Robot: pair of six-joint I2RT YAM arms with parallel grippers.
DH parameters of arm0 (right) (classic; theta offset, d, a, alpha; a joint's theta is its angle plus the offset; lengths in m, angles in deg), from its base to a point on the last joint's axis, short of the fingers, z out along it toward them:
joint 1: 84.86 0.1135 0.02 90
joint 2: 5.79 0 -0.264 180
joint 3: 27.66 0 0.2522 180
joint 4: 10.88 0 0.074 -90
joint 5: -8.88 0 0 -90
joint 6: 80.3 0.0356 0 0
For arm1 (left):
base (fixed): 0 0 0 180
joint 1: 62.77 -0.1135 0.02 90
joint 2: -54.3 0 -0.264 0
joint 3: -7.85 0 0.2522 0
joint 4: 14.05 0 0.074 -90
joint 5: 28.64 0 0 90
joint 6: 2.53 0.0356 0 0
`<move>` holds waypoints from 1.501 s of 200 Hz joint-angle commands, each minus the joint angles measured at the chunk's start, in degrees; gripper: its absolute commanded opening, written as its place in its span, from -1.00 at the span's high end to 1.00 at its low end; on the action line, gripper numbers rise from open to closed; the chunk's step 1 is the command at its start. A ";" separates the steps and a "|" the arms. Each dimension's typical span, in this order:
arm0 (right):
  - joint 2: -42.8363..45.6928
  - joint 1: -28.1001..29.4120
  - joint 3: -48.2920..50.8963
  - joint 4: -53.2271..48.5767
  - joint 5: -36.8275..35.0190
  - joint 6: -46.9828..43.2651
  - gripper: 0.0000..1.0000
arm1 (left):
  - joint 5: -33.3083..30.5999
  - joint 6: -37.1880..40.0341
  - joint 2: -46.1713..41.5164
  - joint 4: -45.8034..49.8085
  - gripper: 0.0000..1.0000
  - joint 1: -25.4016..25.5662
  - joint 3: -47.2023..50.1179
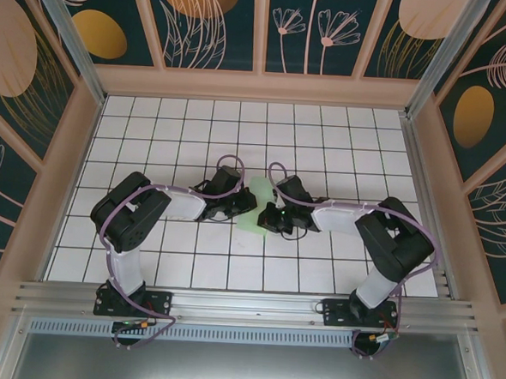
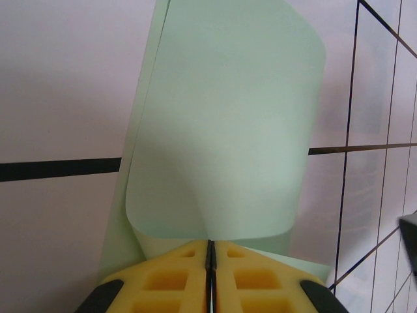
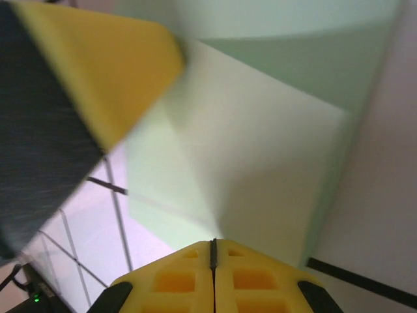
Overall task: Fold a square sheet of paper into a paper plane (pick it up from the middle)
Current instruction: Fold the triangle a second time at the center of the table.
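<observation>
Top external: the square sheet of paper [image 1: 259,193] sits mid-table [image 1: 188,271], half folded, between the left gripper [image 1: 237,208] and the right gripper [image 1: 269,218].

Left wrist: your yellow pads [image 2: 176,277] are pressed together, pinching the near end of a flap that's curled over in a loop. It isn't creased yet, so lay it flat and square to the layer below.

Right wrist: pads are shut too, apparently nipping the sheet's edge. It's blurry, so go slow and don't tug against the left.

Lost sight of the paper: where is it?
In the top view the paper is mid-table, between the left gripper and right gripper, both shut on it.
</observation>
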 commanded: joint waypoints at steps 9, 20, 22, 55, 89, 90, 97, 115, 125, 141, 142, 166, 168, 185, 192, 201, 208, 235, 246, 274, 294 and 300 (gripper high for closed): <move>-1.04 -0.69 2.96 -2.23 -1.06 0.55 0.85 | -0.53 1.47 1.21 3.55 0.72 -0.13 1.29; -1.02 -0.89 4.62 -1.26 -0.40 0.98 0.85 | -0.43 1.84 0.72 3.43 0.69 -0.13 1.21; -1.04 -0.92 4.94 -1.16 -0.37 1.08 0.85 | -0.34 2.02 0.64 3.37 0.68 -0.19 1.14; -1.13 -0.92 7.54 1.90 0.63 1.72 0.84 | 0.86 3.97 -3.21 3.29 0.44 -0.14 -0.17; -1.92 -1.03 7.45 2.44 0.46 0.91 0.86 | 2.27 4.71 -8.90 2.83 0.37 -0.12 -0.40; -1.93 -1.05 7.45 2.43 0.43 0.88 0.87 | 2.41 4.68 -8.90 2.77 0.37 -0.12 -0.35; -1.98 -1.10 7.37 2.38 0.41 0.72 0.88 | 2.98 4.45 -10.60 2.34 0.39 -0.13 -0.01; -1.98 -1.07 7.23 2.41 0.47 0.43 0.92 | 4.61 3.33 -11.21 0.95 0.50 -0.03 1.05; -2.10 -1.07 7.19 2.48 0.40 0.36 0.93 | 5.90 2.65 -10.58 -0.37 0.53 0.13 1.59; -2.14 -1.10 7.19 2.46 0.22 0.38 0.93 | 6.87 2.25 -9.56 -0.88 0.54 0.71 1.50; -2.18 -1.13 7.23 2.43 0.18 0.39 0.93 | 6.90 2.27 -8.80 -0.89 0.54 0.74 1.47; -2.44 -1.07 7.62 2.99 0.05 0.63 0.93 | 7.68 2.12 -5.34 -1.17 0.55 1.72 0.57; -2.47 -1.07 7.69 3.06 0.05 0.62 0.93 | 7.64 2.07 -5.14 -1.16 0.56 1.73 0.55; -2.70 -1.12 7.97 3.42 0.14 0.69 0.93 | 7.35 1.88 -3.80 -1.36 0.55 2.06 0.58; -2.80 -1.08 7.98 3.45 0.26 0.75 0.93 | 7.28 1.80 -3.19 -1.87 0.56 2.08 0.82; -2.87 -1.14 8.02 3.53 0.23 0.72 0.94 | 7.41 1.67 -2.45 -2.57 0.56 2.02 0.87; -2.99 -1.07 8.15 3.63 0.29 0.68 0.94 | 7.75 1.50 -1.73 -3.28 0.56 2.08 0.85; -3.48 -1.07 8.13 3.27 0.14 0.50 0.95 | 8.70 1.09 0.06 -5.38 0.54 2.14 0.81; -3.67 -1.08 8.16 3.13 0.05 0.44 0.97 | 8.03 1.27 0.46 -4.77 0.54 2.16 0.77; -4.00 -1.16 8.23 2.11 -0.71 0.14 1.00 | 0.64 2.11 0.48 2.12 0.58 2.07 0.20; -4.14 -1.16 8.34 1.93 -0.74 -0.03 1.00 | -2.69 2.89 1.17 3.68 0.61 1.80 0.13; -4.23 -1.13 8.33 1.76 -0.72 -0.20 1.00 | -2.89 3.05 1.54 3.62 0.61 1.67 0.05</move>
